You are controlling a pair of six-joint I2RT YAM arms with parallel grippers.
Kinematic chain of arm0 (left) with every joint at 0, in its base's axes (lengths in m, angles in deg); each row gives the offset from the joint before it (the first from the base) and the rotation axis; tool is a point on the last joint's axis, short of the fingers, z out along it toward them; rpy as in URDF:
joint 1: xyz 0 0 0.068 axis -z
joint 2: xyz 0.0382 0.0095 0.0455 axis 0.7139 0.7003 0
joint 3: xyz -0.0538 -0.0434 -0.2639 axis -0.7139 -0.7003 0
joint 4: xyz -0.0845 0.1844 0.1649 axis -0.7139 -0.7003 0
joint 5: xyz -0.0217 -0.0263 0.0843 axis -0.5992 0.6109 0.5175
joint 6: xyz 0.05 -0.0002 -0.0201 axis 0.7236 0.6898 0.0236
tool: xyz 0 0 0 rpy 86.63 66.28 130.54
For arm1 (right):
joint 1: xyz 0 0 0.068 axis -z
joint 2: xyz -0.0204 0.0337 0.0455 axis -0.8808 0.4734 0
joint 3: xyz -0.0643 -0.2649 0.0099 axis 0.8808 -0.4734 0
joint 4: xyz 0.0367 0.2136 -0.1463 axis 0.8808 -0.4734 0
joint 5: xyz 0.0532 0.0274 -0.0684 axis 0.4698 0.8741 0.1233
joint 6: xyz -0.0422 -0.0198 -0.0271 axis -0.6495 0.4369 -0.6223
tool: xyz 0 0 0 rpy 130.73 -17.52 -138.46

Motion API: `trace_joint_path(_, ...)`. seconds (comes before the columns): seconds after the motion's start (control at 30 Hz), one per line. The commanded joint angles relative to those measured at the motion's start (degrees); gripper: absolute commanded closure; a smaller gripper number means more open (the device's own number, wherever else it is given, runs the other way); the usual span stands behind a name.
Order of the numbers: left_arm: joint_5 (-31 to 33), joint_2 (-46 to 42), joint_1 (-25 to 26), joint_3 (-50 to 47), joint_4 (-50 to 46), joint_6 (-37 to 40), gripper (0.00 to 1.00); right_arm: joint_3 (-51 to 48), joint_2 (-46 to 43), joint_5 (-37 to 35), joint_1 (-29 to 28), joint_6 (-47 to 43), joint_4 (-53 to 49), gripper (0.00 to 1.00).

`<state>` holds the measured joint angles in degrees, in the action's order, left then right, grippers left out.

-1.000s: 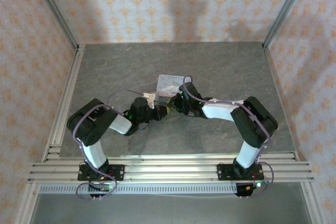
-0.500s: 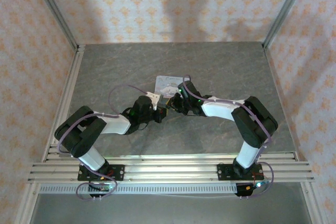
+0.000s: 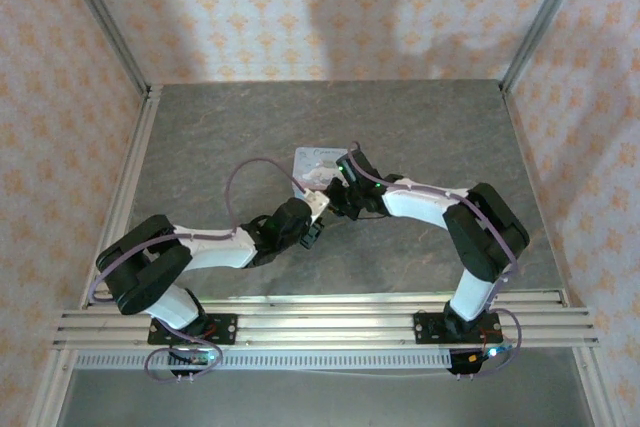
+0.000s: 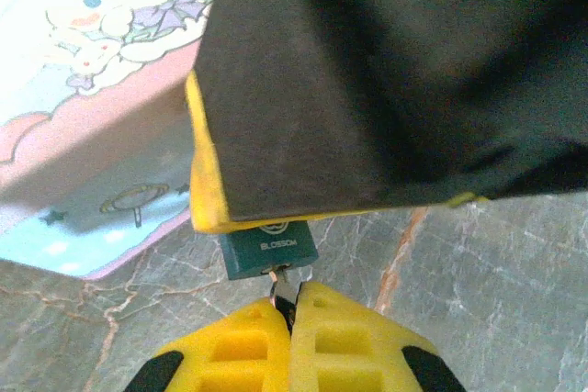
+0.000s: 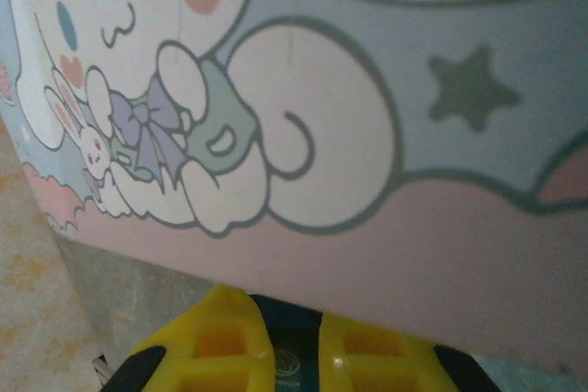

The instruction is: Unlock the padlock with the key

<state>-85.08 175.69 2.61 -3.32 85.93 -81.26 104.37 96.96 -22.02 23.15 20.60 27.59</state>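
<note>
The padlock (image 4: 268,252) is a tiny dark teal block with pale lettering. My right gripper (image 5: 292,314) is shut on it, and the lock's dark body (image 5: 292,341) shows between the yellow fingers. In the left wrist view that gripper's black and yellow finger (image 4: 303,89) covers the lock's top. My left gripper (image 4: 292,293) is shut on the key (image 4: 283,287), just below the lock. The key's metal tip reaches the keyhole in the lock's lower face. From above, the left gripper (image 3: 312,227) and the right gripper (image 3: 340,197) meet at the table's middle.
A pale blue and pink tin (image 3: 318,162) printed with a cartoon lies flat just behind the grippers, close under the right wrist (image 5: 367,89). The grey marble tabletop (image 3: 420,127) spreads around it. Aluminium rails (image 3: 130,177) run along the left and near edges.
My left arm has stretched out low over the table, keeping its gripper close beside the right gripper. The right gripper has hardly moved.
</note>
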Motion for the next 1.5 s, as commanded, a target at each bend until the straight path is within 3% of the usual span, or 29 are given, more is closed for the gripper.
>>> trace_joint_path(0.0, 1.50, -2.84, 2.64, 2.37, -2.58, 8.46, 1.00, 2.09, 2.14, -0.24, 0.09, -1.77, -5.26, 1.00)
trace_joint_path(0.23, -2.10, -0.93, 2.20, 1.59, -0.39, 6.21, 1.00, 1.31, 0.76, -0.66, 0.09, -1.47, -4.95, 1.00)
trace_joint_path(0.43, -5.36, -0.29, -0.40, -2.12, 8.34, -0.85, 1.00, 0.89, 0.00, -0.81, 0.09, -1.29, -4.63, 0.88)
trace_joint_path(0.57, -7.23, -0.14, -1.79, -3.23, 11.00, -3.29, 1.00, 0.37, -0.26, -0.64, 0.10, -0.69, -3.89, 0.59)
trace_joint_path(0.7, -8.42, 0.12, -2.98, -3.94, 12.35, -4.92, 1.00, -0.12, -1.69, -1.49, 0.09, -0.33, -3.54, 0.52)
trace_joint_path(1.1, -8.53, 1.65, -4.04, -3.68, 12.24, -5.67, 1.00, -0.49, -6.84, -4.31, 0.11, 0.20, -6.74, 0.42)
trace_joint_path(1.47, -7.64, 1.79, -3.95, -3.59, 11.87, -5.25, 1.00, -1.29, -5.14, -1.88, 0.10, 2.03, -4.53, 0.47)
